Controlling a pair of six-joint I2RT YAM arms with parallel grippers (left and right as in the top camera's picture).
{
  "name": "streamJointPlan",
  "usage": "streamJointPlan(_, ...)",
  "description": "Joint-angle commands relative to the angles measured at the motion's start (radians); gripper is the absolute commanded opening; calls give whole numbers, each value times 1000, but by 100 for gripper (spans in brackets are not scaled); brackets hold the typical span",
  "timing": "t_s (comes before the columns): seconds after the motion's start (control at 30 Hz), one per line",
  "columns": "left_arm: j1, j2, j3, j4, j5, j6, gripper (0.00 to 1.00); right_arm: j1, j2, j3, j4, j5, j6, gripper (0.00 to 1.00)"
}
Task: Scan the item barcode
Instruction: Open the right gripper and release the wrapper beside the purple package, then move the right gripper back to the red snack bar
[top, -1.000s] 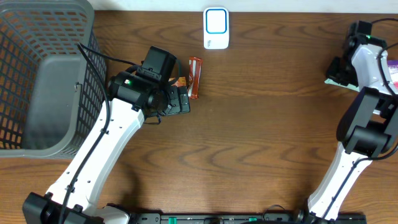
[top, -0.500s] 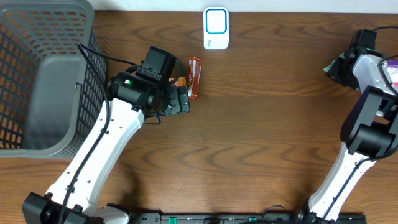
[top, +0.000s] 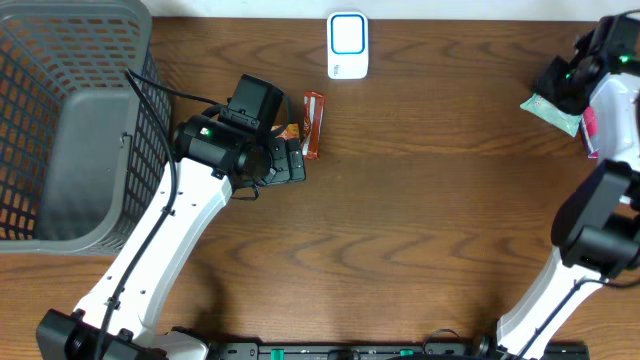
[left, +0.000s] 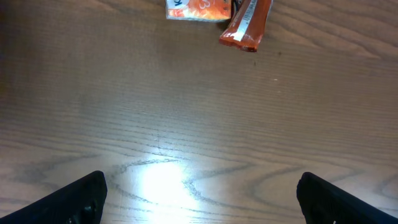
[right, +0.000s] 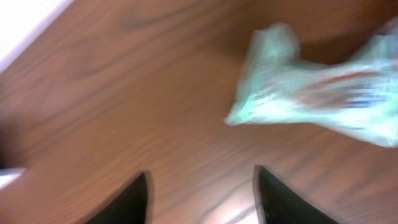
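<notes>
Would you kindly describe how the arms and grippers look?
The left arm and right arm have white links, black joints and a small green light each. A black cable runs to the left wrist. The left gripper and right gripper are black.

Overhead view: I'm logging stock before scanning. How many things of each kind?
Snack packets: 3 (red foil bar wrapper, small orange packet, pale green plastic pouch)
Pink item, mostly hidden: 1
White scanner: 1
Grey mesh basket: 1
Total: 6

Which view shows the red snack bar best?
Overhead: the red snack bar shows along its full length on the table, sharp and uncropped. The left wrist view catches only one end, cut off by the top edge. The right wrist view does not show it.
</notes>
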Motion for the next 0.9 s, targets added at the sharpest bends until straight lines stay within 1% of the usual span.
streamJointPlan(0.0, 3, 3, 3, -4, -6, 6, 98, 56, -37, 19, -121, -372, -10, 74)
streamJointPlan(0.03, 3, 3, 3, -4, -6, 6, 98, 75, -36, 18, -179, -385, -10, 82)
streamJointPlan(0.07, 3, 3, 3, -4, -6, 6, 98, 98, -33, 16, -232, -380, -10, 87)
streamJointPlan(0.17, 3, 3, 3, -4, -6, 6, 98, 188, -28, -14, -338, -334, -10, 92)
streamJointPlan(0.23, 3, 3, 3, -4, -6, 6, 98, 253, -28, -41, -355, -306, -10, 99)
streamJointPlan(0.37, 3, 3, 3, -4, -6, 6, 98, 378, -28, -75, -356, -273, -10, 99)
streamJointPlan(0.57, 3, 3, 3, -4, -6, 6, 98, 553, -28, -76, -336, -260, -10, 99)
streamJointPlan(0.77, 3, 3, 3, -4, -6, 6, 98, 690, -28, -76, -323, -49, -10, 99)
streamJointPlan(0.87, 3, 3, 3, -4, -6, 6, 98, 730, -28, -76, -323, 17, -9, 99)
